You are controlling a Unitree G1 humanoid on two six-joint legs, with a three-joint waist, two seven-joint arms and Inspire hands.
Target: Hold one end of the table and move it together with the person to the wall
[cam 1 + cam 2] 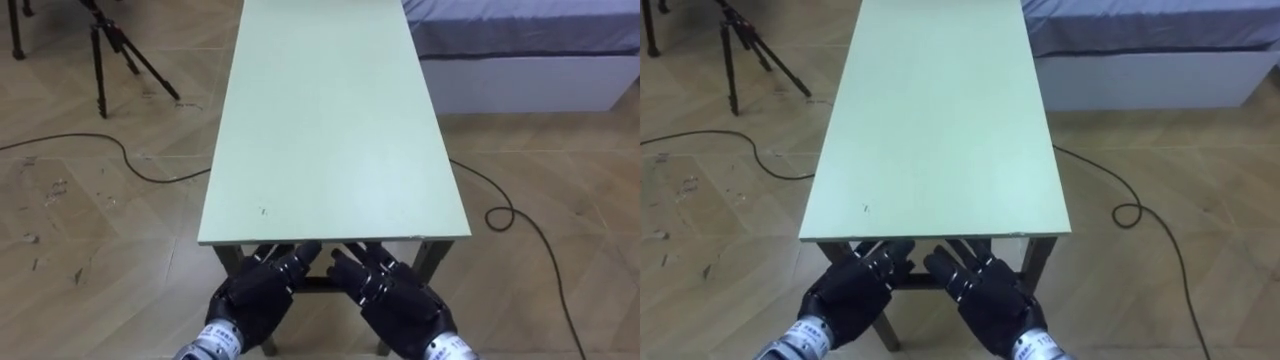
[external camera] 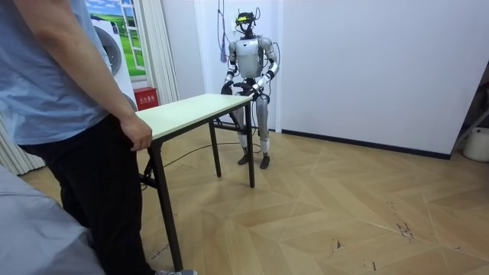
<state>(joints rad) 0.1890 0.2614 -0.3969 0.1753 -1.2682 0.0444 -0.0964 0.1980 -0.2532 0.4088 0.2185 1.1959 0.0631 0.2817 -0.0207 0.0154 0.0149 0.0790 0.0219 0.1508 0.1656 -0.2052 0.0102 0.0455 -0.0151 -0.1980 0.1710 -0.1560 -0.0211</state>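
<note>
Pale green bench standing lengthwise ahead, beside bed. Left hand and right hand side by side at near edge — fingertips tucked under top, grip not discernible. Far end — seemingly touched by person's hand.

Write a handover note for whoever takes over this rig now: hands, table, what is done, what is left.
Left hand and right hand: both at the table's near short edge, reaching under the top; the grip is hidden.
A person stands at the far end, one hand at that edge.
Done: both parties are in place.
Left: lift and carry together; the table looks not yet lifted.
</note>
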